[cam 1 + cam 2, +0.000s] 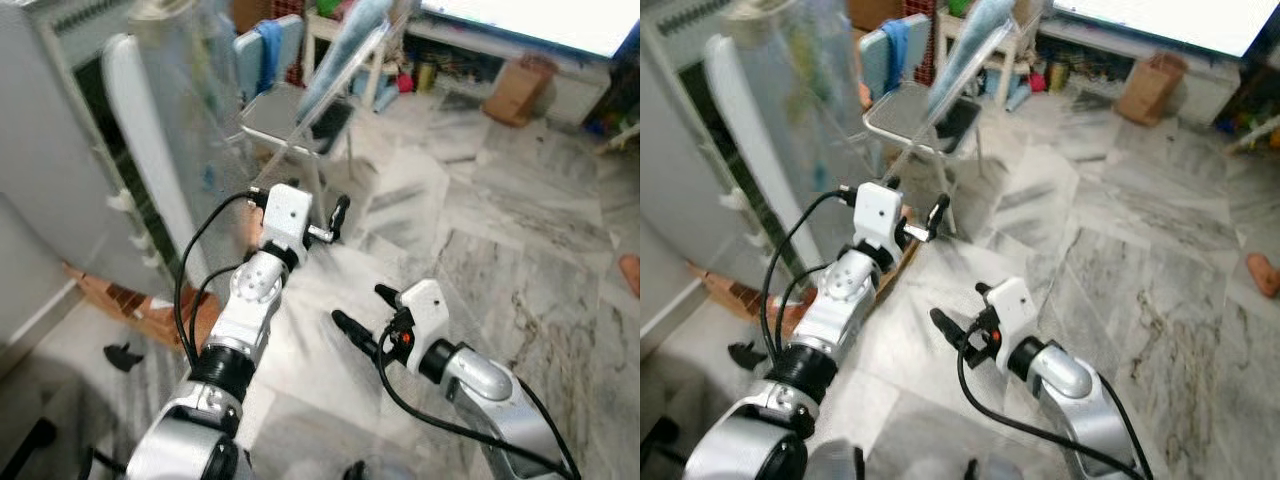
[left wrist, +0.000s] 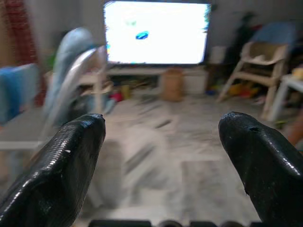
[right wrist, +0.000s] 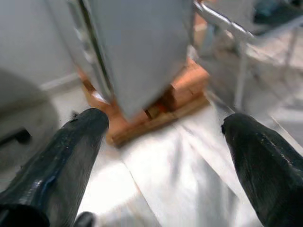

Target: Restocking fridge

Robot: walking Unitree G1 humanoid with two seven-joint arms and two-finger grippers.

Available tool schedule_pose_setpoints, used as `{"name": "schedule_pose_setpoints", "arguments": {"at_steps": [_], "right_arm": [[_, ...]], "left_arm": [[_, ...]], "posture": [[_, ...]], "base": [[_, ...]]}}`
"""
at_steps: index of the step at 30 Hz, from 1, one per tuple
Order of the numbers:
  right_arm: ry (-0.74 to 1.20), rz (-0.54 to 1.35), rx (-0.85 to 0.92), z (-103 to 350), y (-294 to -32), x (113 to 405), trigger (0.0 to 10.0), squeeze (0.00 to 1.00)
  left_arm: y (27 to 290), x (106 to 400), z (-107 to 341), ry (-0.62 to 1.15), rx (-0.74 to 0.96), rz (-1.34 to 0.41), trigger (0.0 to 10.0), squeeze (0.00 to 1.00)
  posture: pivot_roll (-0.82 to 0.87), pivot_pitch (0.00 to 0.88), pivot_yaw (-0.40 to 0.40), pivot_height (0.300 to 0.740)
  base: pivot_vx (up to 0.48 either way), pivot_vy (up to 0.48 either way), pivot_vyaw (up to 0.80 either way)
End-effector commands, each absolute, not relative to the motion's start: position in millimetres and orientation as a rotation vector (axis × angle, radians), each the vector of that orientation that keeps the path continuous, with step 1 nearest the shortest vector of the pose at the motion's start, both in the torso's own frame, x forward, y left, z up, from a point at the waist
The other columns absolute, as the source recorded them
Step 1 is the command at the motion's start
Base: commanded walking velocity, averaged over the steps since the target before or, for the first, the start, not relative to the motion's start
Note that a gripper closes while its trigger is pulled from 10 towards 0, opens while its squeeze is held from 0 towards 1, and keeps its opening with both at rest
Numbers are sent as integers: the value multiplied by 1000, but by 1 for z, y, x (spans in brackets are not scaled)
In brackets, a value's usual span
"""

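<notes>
My left gripper [image 1: 315, 205] is up in the middle of the picture, fingers apart and holding nothing. My right gripper [image 1: 365, 315] is lower down, also apart and holding nothing. The fridge [image 1: 60, 170] stands tall at the upper left, so my left arm is nearer to it. It sits on bricks [image 3: 161, 101], which my right wrist view shows well. My left wrist view looks away at a bright TV [image 2: 156, 33]. The pictures are blurry, so the pale slab [image 1: 140, 140] may be the fridge door.

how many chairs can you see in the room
2: a folding chair beside the fridge, and a wooden chair by the far wall near the tv. Others may be hidden.
</notes>
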State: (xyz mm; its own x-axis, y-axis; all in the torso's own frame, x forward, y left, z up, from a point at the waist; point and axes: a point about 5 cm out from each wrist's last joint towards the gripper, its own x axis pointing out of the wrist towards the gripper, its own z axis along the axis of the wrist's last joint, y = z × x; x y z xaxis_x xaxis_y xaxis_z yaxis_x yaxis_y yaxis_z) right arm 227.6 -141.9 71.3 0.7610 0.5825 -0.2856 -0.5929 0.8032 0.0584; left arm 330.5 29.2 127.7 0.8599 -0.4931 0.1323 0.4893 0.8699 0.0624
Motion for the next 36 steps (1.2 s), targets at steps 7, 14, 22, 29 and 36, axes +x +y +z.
{"name": "schedule_pose_setpoints", "arguments": {"at_steps": [7,14,22,29,36], "right_arm": [[207,583,-26,73,-145,237,10000,0],[156,474,-62,75,-151,247,10000,0],[121,266,-99,79,-174,253,10000,0],[119,231,-95,75,-181,248,10000,0],[101,220,-101,77,-178,252,10000,0]], "left_arm": [[86,324,116,-136,107,-369,10000,0],[126,303,104,-111,153,-263,10000,0],[175,268,85,-48,187,-78,10000,0],[198,252,82,-12,202,24,10000,0],[195,244,80,7,204,56,10000,0]], "posture": [[50,92,-36,740],[65,79,-30,740],[88,58,-38,740],[96,53,-36,740],[108,45,-37,740]], "base": [[0,76,0],[0,473,0],[0,480,-800],[0,480,-601],[0,480,0]]}}
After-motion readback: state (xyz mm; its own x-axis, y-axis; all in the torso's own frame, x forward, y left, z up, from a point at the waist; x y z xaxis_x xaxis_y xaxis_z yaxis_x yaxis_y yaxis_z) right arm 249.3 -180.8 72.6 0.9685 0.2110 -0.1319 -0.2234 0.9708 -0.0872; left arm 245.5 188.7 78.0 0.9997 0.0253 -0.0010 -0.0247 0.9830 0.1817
